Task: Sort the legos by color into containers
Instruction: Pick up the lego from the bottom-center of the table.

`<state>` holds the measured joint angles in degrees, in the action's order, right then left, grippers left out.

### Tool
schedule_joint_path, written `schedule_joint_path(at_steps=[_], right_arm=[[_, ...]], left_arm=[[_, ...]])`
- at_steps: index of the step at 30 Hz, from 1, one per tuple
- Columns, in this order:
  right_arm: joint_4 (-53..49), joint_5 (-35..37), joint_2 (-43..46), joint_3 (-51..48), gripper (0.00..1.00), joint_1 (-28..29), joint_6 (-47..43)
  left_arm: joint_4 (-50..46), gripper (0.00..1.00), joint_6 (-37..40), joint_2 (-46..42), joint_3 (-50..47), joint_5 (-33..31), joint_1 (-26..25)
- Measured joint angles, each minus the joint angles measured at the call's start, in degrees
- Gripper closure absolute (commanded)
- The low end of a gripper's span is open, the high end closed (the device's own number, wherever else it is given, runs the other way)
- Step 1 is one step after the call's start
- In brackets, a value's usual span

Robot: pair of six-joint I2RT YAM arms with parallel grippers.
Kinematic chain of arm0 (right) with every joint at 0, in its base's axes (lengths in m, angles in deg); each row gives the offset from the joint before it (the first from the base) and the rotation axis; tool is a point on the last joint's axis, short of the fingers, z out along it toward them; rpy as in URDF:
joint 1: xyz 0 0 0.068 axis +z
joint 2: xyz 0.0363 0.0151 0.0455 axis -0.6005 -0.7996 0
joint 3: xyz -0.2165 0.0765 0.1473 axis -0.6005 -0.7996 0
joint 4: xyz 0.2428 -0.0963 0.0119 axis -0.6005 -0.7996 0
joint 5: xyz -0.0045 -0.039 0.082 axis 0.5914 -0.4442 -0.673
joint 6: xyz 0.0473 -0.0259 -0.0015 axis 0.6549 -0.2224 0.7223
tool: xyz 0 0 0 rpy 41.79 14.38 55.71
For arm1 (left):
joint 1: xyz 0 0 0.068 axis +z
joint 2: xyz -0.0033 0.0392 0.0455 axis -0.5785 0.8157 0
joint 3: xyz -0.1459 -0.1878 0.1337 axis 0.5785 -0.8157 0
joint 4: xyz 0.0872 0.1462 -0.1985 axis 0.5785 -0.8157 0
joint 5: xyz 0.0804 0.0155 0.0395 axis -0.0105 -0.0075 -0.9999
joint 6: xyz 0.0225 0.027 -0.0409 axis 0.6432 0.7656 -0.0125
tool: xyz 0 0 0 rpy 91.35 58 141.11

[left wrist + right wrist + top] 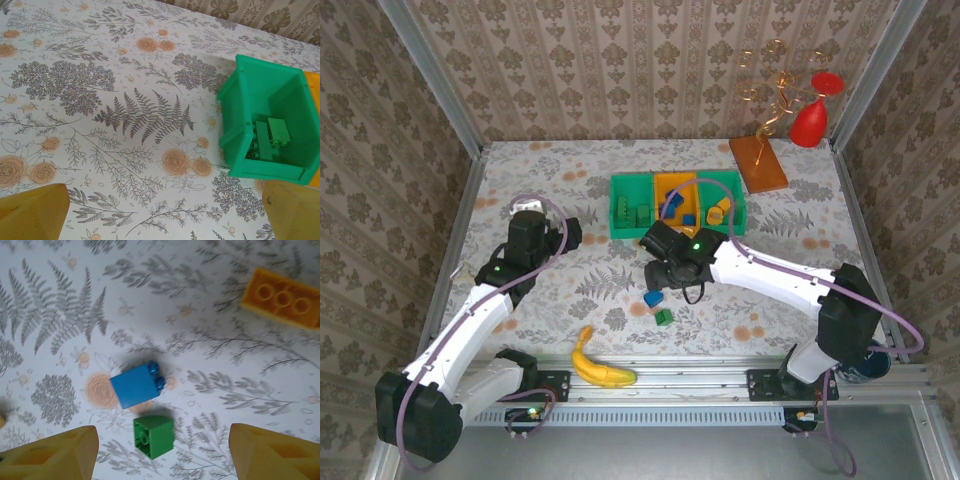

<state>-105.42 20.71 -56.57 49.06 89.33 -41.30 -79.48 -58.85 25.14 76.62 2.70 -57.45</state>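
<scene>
Legos (267,140) half-hidden in green bin (250,85); left end effector (162,212), right end effector (162,452) agape, empty.

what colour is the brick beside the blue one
Green brick, clearest in the right wrist view.

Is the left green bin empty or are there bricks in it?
Not empty: the left green bin holds several green bricks.

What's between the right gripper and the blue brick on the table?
Nothing visible. The right gripper hangs open above the blue brick. A green brick lies close beside it and could get caught too.
</scene>
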Motion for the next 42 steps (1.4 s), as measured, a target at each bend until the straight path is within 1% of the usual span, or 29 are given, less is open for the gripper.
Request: schedule_joint_path(at_steps=[7,12,23,27,34,42], right_arm=[[0.33,-2.51,-3.93,0.00,0.26,2.89,-0.09],[0.37,-2.80,-6.16,0.02,0.23,3.02,-0.24],[1.88,-4.72,-10.82,0.57,0.21,3.02,-0.24],[2.12,-4.96,-13.03,1.51,0.21,3.02,-0.24],[3.48,-5.73,-15.91,1.97,0.26,2.34,-0.24],[5.33,-6.23,-18.80,2.29,0.28,1.03,-0.22]], left_arm=[[-0.02,0.00,0.00,0.00,0.00,0.11,0.09],[-0.02,0.00,0.00,-0.17,0.00,0.13,0.15],[-0.04,0.00,-0.02,-0.70,-0.15,0.15,0.52],[-0.04,0.00,-0.04,-0.70,-0.22,0.15,0.57],[-0.04,0.00,-0.28,-0.70,-0.48,0.17,0.83],[-0.04,0.00,-0.42,-0.70,-0.57,0.22,0.83]])
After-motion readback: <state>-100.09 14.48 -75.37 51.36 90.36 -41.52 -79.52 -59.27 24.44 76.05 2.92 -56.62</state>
